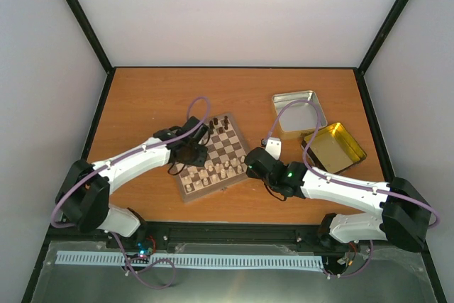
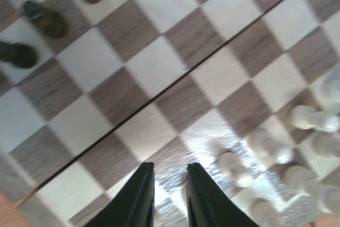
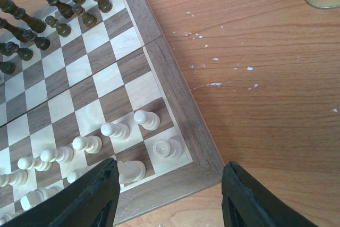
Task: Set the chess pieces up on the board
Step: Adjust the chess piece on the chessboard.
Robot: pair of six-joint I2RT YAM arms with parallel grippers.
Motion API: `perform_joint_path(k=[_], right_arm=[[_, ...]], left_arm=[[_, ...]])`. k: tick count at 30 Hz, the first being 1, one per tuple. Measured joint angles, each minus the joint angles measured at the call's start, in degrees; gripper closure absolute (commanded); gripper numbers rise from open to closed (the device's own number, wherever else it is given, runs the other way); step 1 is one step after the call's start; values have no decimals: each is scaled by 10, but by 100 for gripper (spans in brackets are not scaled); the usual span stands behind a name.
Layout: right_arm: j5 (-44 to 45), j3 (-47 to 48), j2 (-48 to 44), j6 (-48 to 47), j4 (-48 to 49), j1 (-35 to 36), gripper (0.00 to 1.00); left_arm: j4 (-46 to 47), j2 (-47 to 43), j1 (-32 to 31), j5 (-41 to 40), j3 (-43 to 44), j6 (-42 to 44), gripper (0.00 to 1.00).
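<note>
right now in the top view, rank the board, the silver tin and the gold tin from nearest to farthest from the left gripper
1. board, directly beneath the left gripper
2. silver tin, right of the board, toward the far side
3. gold tin, farthest right, nearer the arms' bases than the silver tin

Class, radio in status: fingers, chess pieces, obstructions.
Left fingers narrowly apart, empty, above board. Right fingers wide, empty. Cream pieces standing near edge. Nothing obstructing.
</note>
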Motion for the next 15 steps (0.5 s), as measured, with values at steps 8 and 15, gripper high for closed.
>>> perform_joint_path(k=[8,15], right_arm=[[0,0,0,0,0,0,47],[0,0,0,0,0,0,47]], left_arm=[[-35,-15,35,-15,-33,-7,92],[-46,4,35,-9,-36,-9,92]])
